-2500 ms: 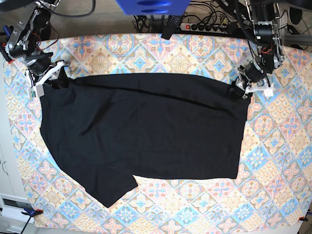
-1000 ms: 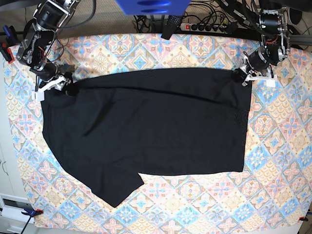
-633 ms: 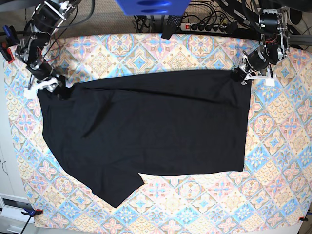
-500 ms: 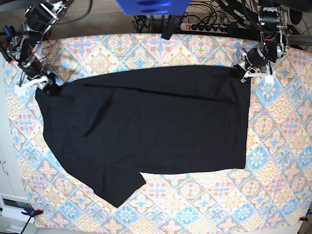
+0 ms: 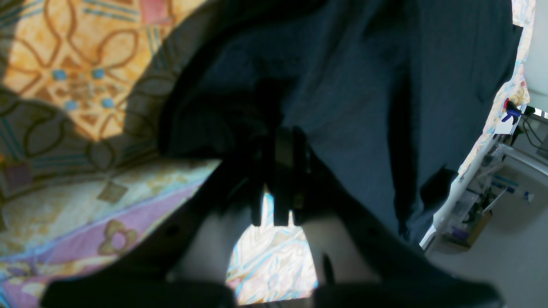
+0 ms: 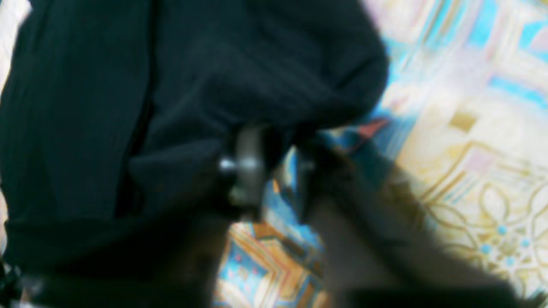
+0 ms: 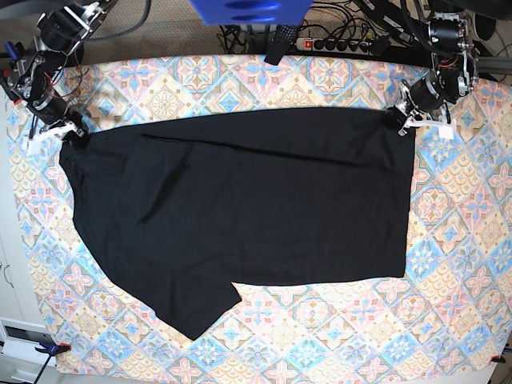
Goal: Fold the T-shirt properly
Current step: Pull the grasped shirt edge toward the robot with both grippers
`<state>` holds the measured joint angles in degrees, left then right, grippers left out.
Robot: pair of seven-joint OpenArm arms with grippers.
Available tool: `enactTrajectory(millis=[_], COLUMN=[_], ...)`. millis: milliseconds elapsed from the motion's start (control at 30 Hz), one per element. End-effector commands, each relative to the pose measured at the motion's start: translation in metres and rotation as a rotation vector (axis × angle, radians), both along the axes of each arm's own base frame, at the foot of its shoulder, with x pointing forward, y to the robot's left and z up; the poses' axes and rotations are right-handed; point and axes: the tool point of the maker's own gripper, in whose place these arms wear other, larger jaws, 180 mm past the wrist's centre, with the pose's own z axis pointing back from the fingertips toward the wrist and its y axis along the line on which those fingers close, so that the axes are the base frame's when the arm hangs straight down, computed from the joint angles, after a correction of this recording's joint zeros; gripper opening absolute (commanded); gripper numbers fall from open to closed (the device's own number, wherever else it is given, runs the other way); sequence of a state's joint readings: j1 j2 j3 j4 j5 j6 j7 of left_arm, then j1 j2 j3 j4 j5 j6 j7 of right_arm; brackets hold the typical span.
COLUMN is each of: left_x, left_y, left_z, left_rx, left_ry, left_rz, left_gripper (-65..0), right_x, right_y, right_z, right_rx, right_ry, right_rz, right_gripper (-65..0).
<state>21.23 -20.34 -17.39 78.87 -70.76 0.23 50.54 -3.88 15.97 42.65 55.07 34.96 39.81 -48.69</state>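
The black T-shirt (image 7: 240,208) lies spread flat on the patterned tablecloth (image 7: 448,240), with one sleeve pointing to the front left. My left gripper (image 7: 400,122) is shut on the shirt's back right corner; in the left wrist view its fingers (image 5: 280,141) pinch dark T-shirt cloth (image 5: 385,85). My right gripper (image 7: 70,132) sits at the back left corner. In the blurred right wrist view its tips (image 6: 274,128) are buried in the bunched T-shirt (image 6: 128,85), with tablecloth showing lower down between the fingers. The neckline label is not visible.
A power strip (image 7: 336,44) and cables lie behind the table's back edge. A blue object (image 7: 248,10) hangs at top centre. A clamp (image 7: 52,348) holds the tablecloth at the front left corner. A white cabinet (image 7: 6,264) borders the left side.
The right gripper moved left and back with the shirt's back left corner. The left gripper crept back. The shirt's back edge is now stretched straighter between them.
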Motion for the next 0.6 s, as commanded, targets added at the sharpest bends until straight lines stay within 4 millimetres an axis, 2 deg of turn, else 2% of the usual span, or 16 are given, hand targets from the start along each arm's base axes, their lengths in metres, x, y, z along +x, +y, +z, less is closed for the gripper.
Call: enactTrajectory(millis=[0,167,367,500,567], left_x=[0.003,-0.001,-0.022,-0.037,-0.046], left_y=[0.007,0.008,0.018,0.02,0.028], left_z=[0.007,0.005,0.001,0.001,0.001], left_rx=[0.014,0.018,0.045,0.057,0.077], left_ry=[-0.018,-0.007,0.04,0.04,0.057], left_rz=[-0.003,-0.009,-0.025,-0.068,-0.088], left_gripper=[-65.0,-65.0,-65.0,-65.0,-65.0], right_x=[0.001,-0.024,-0.053,-0.076,-0.089], right_y=[-0.009,-0.012,-0.023,-0.039,-0.044], right_z=[0.006,0.003,0.023,0.037,0.04], right_rx=[-0.022,-0.046,-0.168,-0.236,-0.256], right_ry=[-0.007,0.047,0.068,0.083,0.102], right_rz=[0.004,0.026,0.085,0.072,0.071], right_gripper=[-65.0,-65.0,-65.0,-65.0,-65.0])
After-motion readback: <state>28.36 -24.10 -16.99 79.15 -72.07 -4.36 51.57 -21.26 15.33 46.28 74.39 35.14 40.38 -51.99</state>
